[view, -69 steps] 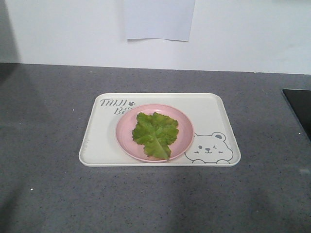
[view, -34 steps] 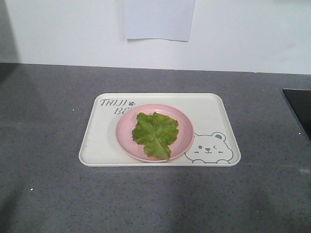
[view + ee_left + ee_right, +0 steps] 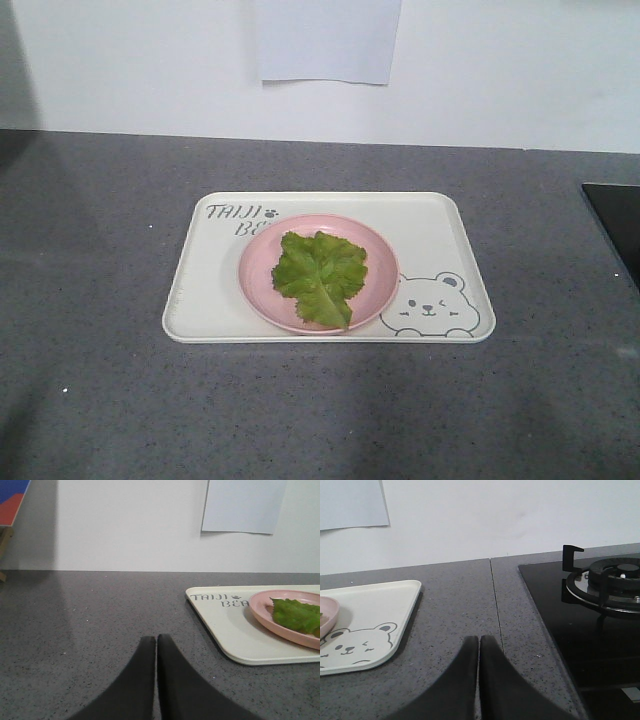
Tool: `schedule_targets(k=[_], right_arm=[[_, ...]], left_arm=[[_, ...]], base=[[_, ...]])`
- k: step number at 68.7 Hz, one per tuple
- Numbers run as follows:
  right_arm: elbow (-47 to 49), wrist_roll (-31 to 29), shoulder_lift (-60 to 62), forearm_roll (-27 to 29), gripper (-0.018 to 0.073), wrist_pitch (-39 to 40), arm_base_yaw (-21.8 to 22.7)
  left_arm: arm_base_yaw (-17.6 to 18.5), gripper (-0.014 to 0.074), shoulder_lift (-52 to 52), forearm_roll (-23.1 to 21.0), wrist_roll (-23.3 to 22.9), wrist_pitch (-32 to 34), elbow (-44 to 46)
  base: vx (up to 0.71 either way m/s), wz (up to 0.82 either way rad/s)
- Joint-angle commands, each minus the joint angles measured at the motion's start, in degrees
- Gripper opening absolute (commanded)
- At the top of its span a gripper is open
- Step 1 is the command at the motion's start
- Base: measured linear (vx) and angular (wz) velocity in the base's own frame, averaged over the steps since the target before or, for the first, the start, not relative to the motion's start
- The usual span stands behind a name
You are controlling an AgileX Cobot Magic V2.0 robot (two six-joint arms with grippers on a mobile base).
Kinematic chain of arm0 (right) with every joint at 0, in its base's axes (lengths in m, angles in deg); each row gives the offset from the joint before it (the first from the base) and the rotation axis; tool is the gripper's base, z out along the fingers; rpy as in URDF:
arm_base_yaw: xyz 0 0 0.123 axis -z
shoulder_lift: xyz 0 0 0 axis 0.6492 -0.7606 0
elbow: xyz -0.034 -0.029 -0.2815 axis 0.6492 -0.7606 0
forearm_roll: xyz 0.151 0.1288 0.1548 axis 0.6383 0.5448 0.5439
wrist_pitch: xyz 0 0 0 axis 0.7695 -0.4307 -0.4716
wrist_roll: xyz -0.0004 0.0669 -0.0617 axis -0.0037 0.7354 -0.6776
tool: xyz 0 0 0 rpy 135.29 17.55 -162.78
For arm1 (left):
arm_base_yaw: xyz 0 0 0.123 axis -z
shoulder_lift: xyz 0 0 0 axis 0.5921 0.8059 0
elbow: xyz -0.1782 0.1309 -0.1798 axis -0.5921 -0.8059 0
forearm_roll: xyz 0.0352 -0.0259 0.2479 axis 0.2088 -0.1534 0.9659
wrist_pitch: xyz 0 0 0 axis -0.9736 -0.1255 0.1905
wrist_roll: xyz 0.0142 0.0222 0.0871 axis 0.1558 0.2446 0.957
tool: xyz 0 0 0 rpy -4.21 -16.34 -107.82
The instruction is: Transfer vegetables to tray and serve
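Note:
A green ruffled lettuce leaf [image 3: 320,276] lies on a round pink plate [image 3: 258,278] that stands on the cream-white bear tray [image 3: 200,290] in the middle of the grey counter. In the left wrist view the tray [image 3: 235,635], plate [image 3: 260,611] and leaf [image 3: 295,615] lie to the right of my left gripper [image 3: 156,639], which is shut and empty above bare counter. In the right wrist view the tray [image 3: 375,605] is to the left of my right gripper [image 3: 479,639], also shut and empty. Neither gripper shows in the front view.
A black gas hob [image 3: 580,610] with a burner grate [image 3: 610,580] lies right of the right gripper; its corner shows in the front view [image 3: 615,215]. A white wall with a paper sheet [image 3: 328,40] runs behind the counter.

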Motion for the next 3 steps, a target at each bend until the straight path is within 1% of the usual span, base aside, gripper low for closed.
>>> schedule_targets(k=[1,3], right_arm=[[-0.8,-0.2,0.4,-0.2,-0.0003,4.5,0.4],[-0.8,-0.2,0.4,-0.2,-0.0003,4.5,0.4]], left_arm=[[-0.1,-0.0006,-0.7,-0.5,0.0,4.4,-1.6],[-0.1,-0.0006,-0.7,-0.5,0.0,4.4,-1.6]], base=[[0.0,0.0],[0.0,0.0]])
